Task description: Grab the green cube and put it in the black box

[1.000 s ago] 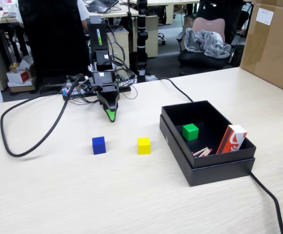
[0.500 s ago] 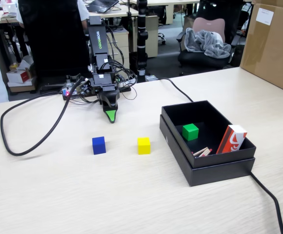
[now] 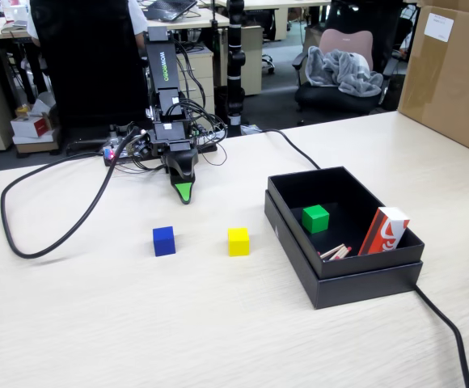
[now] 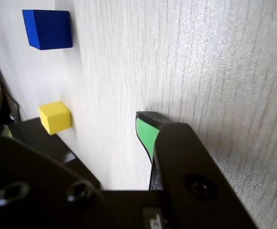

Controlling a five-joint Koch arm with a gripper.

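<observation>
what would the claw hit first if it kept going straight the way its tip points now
Most likely the bare table. The claw points steeply down, tip close above the surface. The blue cube and yellow cube sit further forward, either side of that line, though depth is hard to judge.

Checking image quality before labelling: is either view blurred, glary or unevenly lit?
Fixed view: evenly lit and sharp, soft shadows; the green cube reads clearly inside the black box. Wrist view: the tabletop glares pale toward upper right, and the near gripper body is dark and soft.
</observation>
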